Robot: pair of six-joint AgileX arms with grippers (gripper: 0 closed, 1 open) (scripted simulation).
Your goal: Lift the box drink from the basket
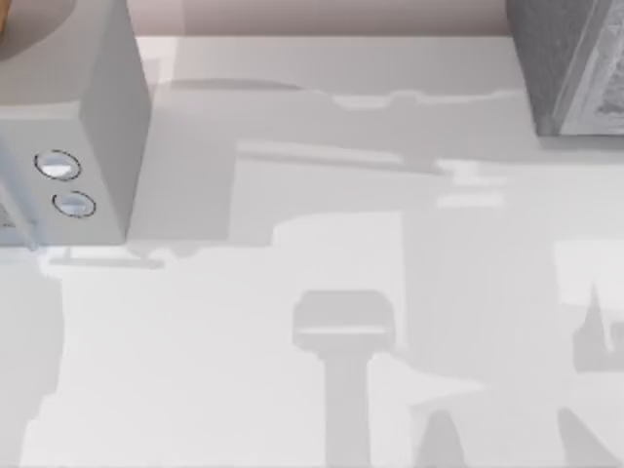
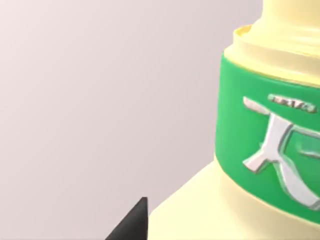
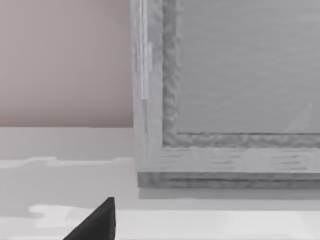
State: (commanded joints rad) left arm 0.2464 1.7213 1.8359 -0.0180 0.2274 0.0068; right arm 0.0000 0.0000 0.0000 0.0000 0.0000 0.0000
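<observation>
Box drink, yellow with a green band and pale print, stands very close before your left gripper, of which you see one dark tip low beside the carton. You cannot tell if this gripper is spread or pressed together, and the same holds for your right gripper, which faces a grey framed block. From above, the grey appliance with two round knobs stands on the bench; the block sits well apart from the appliance, across the bench
</observation>
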